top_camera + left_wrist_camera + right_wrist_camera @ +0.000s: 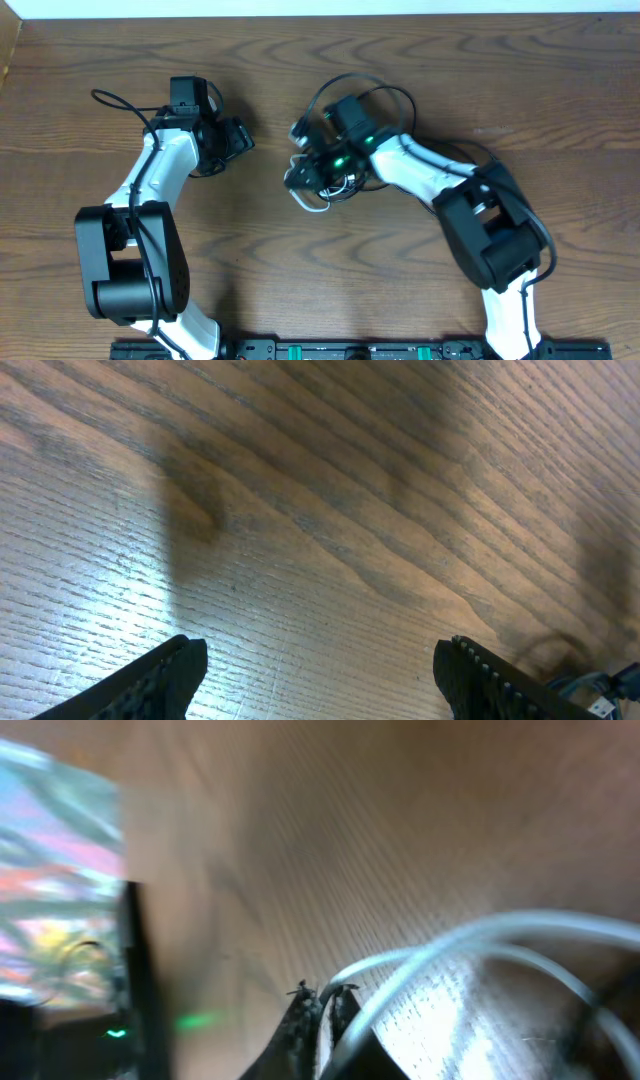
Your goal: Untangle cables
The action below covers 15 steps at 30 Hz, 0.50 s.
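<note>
Right gripper (pixel 322 995) pressed together beside one white cable (pixel 480 935); left gripper (pixel 320 695) spread; one black cable (pixel 330 84) nearby.

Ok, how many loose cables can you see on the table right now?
2: a white cable and a thin black cable, bunched together by the right tool; parts of both are hidden beneath that arm.

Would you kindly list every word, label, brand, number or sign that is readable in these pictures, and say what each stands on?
None can be read.
The wooden table, the white cable and both arms show no lettering.
The colourful patch at the left of the right wrist view is too blurred to read.
</note>
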Tool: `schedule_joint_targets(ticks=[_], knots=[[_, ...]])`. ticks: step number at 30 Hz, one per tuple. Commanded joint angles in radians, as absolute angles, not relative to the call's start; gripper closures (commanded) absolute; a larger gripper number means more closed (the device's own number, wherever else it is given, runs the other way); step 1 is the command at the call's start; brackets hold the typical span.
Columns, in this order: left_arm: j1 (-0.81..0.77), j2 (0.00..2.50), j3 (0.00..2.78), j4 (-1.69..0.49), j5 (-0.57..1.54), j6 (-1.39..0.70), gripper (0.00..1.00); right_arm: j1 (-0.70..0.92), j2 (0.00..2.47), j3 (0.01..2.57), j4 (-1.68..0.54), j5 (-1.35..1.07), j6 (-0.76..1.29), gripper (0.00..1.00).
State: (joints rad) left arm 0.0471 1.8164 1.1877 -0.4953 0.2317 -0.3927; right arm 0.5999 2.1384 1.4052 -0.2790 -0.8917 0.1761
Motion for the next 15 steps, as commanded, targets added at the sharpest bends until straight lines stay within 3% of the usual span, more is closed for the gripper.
schedule_joint_targets(ticks=[1, 8, 15], knots=[[0.052, 1.826, 1.184, -0.495, 0.243, -0.395, 0.22, 0.528, 2.064, 1.406, -0.278, -1.054, 0.201, 0.99], [0.052, 1.826, 1.184, -0.456, 0.481, -0.284, 0.22, 0.464, 1.840, 1.406, -0.273, -0.997, 0.201, 0.99], [0.051, 1.826, 1.184, -0.425, 1.157, 0.018, 0.22, 0.439, 1.705, 1.406, -0.279, -0.962, 0.202, 0.99]])
